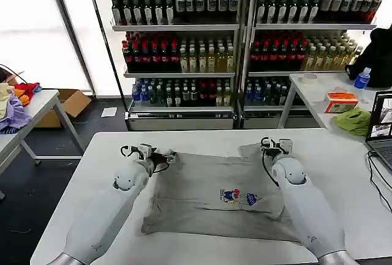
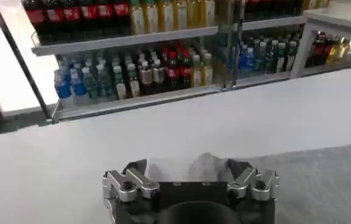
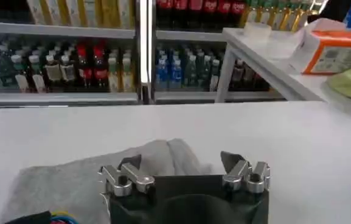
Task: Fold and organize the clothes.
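Both grippers, left gripper and right gripper, are sitting wide open with T-shirt sleeves bunching between the fingers; a shallow close risks slipping off.

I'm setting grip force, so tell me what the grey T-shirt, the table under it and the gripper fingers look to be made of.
T-shirt: soft matte knit, probably cotton; it wrinkles and bunches at both shoulders. Table: hard, smooth white top, perhaps laminate; flat, faint sheen. Left gripper and right gripper, each open at a shoulder: fingers look like dull grey metal with dark tips, possibly rubber.
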`<control>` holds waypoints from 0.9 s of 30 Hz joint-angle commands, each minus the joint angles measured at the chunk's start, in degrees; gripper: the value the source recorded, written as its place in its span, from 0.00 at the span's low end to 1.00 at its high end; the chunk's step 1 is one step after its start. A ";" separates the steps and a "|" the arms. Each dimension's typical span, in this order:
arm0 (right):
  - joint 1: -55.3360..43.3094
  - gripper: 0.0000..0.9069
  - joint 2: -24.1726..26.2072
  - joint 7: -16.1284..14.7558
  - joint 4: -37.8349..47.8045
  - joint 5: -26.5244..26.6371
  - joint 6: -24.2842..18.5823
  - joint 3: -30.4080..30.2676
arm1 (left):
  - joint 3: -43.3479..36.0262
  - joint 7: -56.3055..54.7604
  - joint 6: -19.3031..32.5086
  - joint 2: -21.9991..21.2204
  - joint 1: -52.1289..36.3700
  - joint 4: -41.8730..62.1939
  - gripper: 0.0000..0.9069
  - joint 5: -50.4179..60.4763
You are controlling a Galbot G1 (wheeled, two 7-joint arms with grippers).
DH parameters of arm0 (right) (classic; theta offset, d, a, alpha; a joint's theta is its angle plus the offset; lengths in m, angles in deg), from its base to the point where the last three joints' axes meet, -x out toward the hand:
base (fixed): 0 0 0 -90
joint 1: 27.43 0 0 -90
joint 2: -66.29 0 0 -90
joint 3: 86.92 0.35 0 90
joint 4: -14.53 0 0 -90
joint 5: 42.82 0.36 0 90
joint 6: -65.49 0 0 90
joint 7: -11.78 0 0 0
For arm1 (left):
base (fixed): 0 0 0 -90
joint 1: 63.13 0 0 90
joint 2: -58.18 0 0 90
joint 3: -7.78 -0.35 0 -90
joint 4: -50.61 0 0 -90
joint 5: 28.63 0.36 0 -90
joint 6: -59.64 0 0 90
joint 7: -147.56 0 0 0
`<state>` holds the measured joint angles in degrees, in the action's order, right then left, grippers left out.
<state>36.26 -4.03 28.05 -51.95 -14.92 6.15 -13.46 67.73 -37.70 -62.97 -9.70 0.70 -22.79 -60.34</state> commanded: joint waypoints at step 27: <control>5.13 0.00 0.98 3.26 -10.27 3.20 0.67 1.16 | 1.21 -0.21 0.06 0.32 5.22 -5.55 0.00 -0.77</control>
<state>40.35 -3.19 30.47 -56.59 -13.11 6.94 -13.02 68.32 -37.65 -63.02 -9.26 5.16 -26.57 -60.65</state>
